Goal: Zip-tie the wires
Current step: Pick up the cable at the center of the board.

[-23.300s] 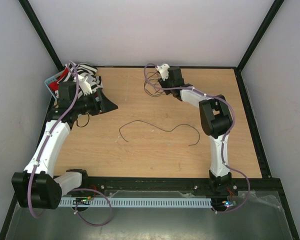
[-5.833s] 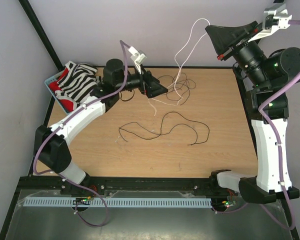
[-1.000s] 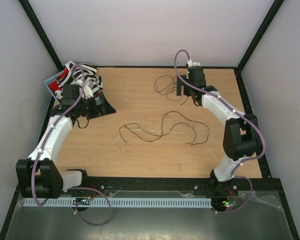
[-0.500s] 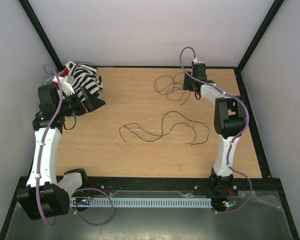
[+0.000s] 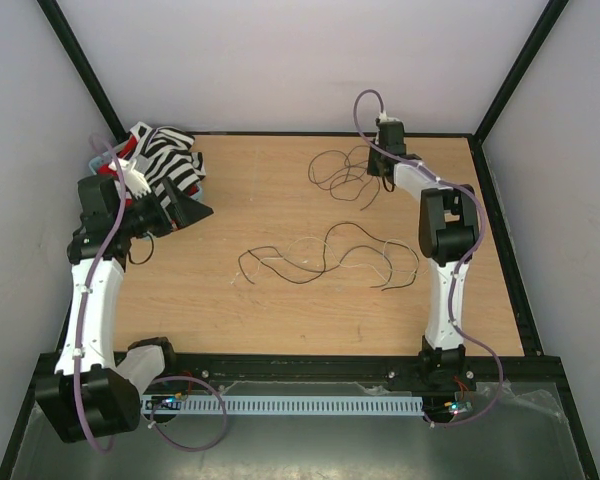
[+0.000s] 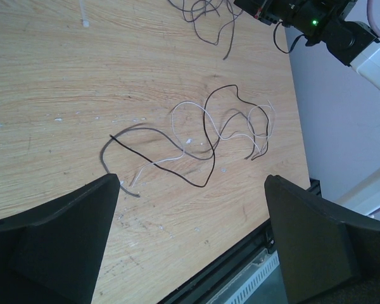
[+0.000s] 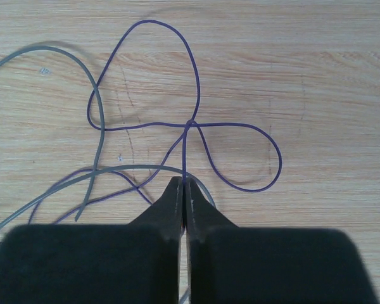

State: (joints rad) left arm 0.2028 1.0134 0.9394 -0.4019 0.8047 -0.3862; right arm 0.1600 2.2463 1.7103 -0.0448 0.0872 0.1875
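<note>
right fingers (image 7: pixel 172 204) closed onto wires (image 7: pixel 190 123), strand running straight away from them.

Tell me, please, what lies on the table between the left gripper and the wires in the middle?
Nothing but bare table: the top view shows only wood between the left gripper and the middle wires.

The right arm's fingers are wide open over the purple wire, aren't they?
Not quite. The right arm's fingers are over the purple wire, but they are not wide open. They are pressed shut, with the wire running in between their tips. The right wrist view shows it.
</note>
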